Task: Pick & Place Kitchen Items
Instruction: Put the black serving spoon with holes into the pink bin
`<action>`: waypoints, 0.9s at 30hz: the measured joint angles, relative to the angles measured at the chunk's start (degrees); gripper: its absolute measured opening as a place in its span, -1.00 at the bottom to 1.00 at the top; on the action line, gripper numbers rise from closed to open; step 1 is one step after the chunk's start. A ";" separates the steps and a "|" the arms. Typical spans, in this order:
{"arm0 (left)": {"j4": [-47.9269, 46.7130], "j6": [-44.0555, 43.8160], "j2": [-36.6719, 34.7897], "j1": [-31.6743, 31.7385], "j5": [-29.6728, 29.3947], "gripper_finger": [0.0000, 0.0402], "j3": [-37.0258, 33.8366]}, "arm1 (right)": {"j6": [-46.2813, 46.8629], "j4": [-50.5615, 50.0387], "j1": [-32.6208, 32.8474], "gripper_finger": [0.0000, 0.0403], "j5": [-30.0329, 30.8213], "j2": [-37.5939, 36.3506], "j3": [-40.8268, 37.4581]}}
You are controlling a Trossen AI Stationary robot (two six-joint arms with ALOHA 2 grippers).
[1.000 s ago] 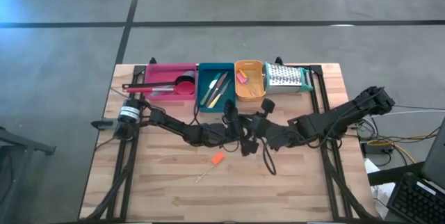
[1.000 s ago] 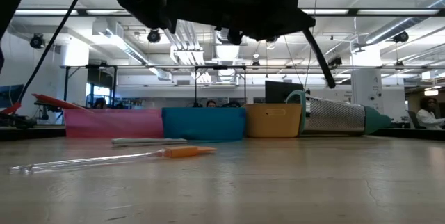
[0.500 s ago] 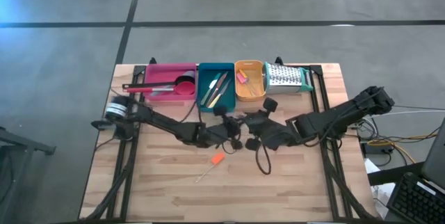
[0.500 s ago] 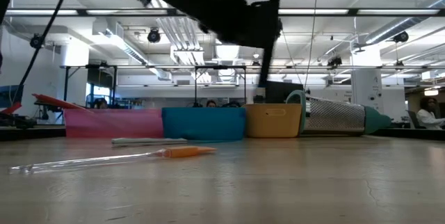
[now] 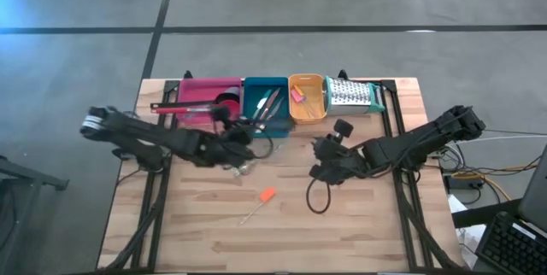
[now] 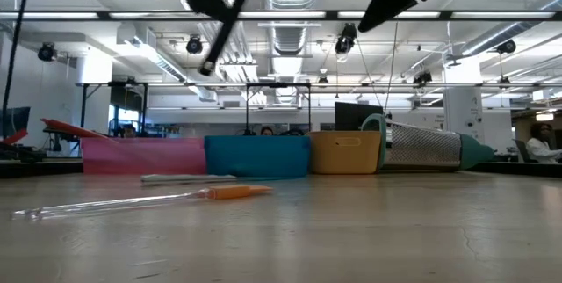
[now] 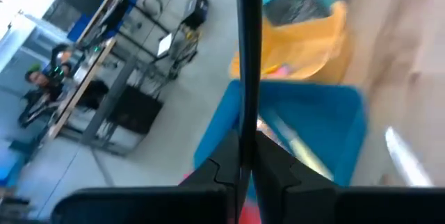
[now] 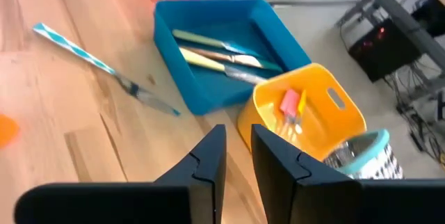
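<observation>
Nearest you on the counter (image 5: pixel 205 232) lies an orange-tipped utensil (image 5: pixel 266 195) with a thin clear handle, alone on the bare wood, well apart from both arms; your right gripper (image 5: pixel 322 157) hangs above the counter's middle, on the right, short of the trays, and its jaws stand a little apart with nothing between them, as the right wrist view shows; your left gripper (image 5: pixel 246 131) sits over the near edge of the teal tray (image 5: pixel 266 81), its jaws pressed together on a thin black rod-like handle (image 7: pixel 248 57) that stands straight up out of them; just beside that gripper a thin striped-handled knife (image 8: pixel 104 69) lies on the wood in front of the tray; farther back, the row runs pink tray (image 5: pixel 208 86), teal tray holding several thin knives (image 8: pixel 222 57), orange tray (image 5: pixel 306 78) with small pink and yellow pieces (image 8: pixel 292 106), then a metal grater (image 5: pixel 349 96) on its side.
</observation>
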 joint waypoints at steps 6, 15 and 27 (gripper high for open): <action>-23.11 -10.20 -10.71 1.53 5.32 -0.90 2.08 | 3.90 -3.77 0.09 -0.72 -0.09 0.00 0.00; -53.95 -18.91 -12.93 14.95 18.47 -0.90 5.56 | 3.87 -2.27 0.07 -0.70 0.28 0.00 0.00; -57.04 -8.76 -0.83 38.86 26.17 -0.90 5.12 | 2.87 -1.53 0.09 -0.73 0.84 0.00 0.00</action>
